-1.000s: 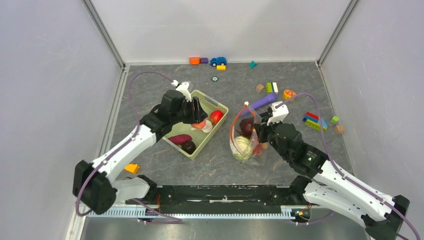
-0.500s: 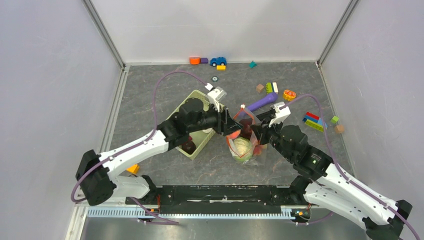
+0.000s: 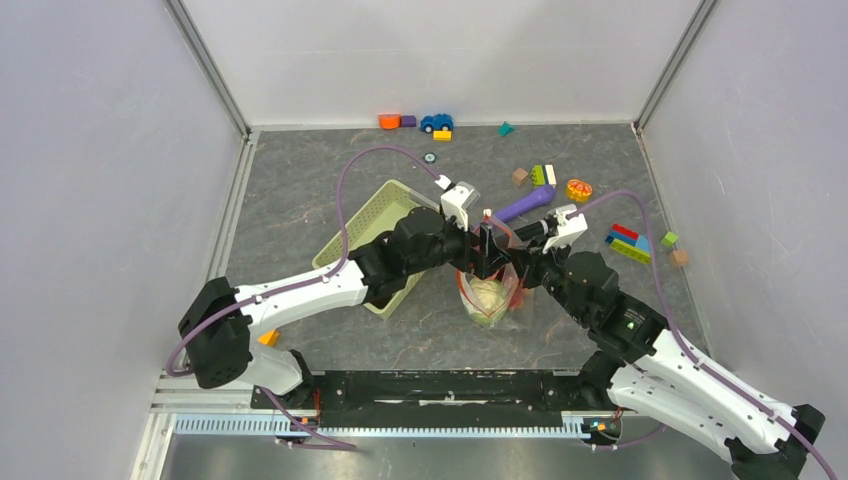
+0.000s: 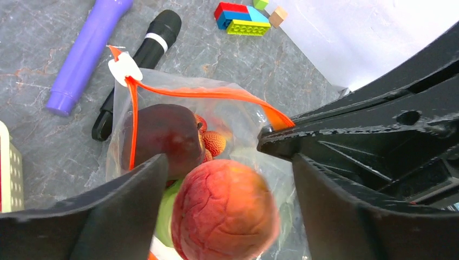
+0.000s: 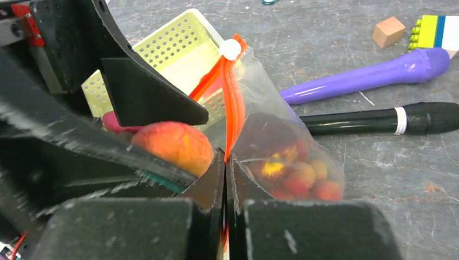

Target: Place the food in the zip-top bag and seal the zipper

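The clear zip-top bag (image 3: 490, 298) stands upright at mid-table with its mouth held apart. My right gripper (image 5: 227, 160) is shut on the orange-red zipper (image 5: 233, 103) at the bag's rim. My left gripper (image 4: 228, 162) hovers right over the mouth, open. A peach apple (image 4: 224, 208) sits blurred between its fingers, with a gap showing on the right side. Inside the bag lie a dark purple piece (image 4: 162, 132), small red bumpy fruits (image 4: 215, 142) and green cabbage (image 3: 487, 295). The zipper (image 4: 216, 93) loops round the open mouth.
The light-green basket (image 3: 375, 215) stands just left of the bag. A purple stick (image 4: 89, 51) and a black microphone toy (image 4: 138, 65) lie behind it. Coloured blocks (image 3: 625, 242), a citrus slice (image 3: 578, 188) and a toy car (image 3: 436, 122) are scattered at the back and right.
My left arm swung from the basket over to the bag's mouth with the peach apple, and its jaws have spread wide. The right gripper kept its hold on the zipper.
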You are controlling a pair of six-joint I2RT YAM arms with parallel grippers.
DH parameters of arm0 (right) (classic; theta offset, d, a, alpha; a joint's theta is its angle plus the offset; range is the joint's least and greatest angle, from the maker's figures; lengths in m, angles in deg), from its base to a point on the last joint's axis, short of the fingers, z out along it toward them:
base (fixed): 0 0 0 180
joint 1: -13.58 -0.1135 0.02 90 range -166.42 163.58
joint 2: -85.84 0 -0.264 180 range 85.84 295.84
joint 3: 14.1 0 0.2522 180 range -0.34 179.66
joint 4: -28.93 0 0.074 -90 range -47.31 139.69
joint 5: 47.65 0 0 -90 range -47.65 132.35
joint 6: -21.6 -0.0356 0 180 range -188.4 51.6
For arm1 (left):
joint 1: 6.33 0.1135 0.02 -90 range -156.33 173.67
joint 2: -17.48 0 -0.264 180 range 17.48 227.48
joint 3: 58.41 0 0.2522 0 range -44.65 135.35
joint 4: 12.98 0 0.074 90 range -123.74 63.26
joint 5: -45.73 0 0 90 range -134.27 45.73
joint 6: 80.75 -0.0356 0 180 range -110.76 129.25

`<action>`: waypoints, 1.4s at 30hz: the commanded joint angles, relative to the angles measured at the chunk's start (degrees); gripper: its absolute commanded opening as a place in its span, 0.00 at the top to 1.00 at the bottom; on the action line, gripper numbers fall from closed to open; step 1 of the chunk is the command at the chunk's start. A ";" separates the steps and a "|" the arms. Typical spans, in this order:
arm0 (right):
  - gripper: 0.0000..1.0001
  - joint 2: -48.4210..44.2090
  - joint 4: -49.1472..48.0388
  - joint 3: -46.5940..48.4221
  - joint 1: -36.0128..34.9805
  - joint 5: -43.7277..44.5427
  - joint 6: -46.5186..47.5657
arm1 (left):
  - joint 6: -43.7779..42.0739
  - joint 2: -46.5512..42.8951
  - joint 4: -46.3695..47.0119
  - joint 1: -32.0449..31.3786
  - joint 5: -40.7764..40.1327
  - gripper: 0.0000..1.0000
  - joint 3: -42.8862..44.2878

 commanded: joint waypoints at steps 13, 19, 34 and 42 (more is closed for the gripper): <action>1.00 -1.45 -3.51 -0.67 -0.22 0.45 -0.13 | -1.80 -2.09 -0.86 -1.08 2.20 0.00 4.03; 1.00 -1.71 -3.48 -0.67 -0.23 0.52 1.02 | -4.79 -8.11 -4.86 -1.00 0.51 0.00 1.80; 1.00 -2.24 -1.10 -0.41 -0.22 2.94 1.16 | -1.01 -8.84 -21.10 -0.40 -16.16 0.00 -1.66; 1.00 -2.07 -0.79 -0.39 -0.20 2.50 0.65 | 0.03 -0.81 -24.38 -0.44 -17.37 0.55 2.41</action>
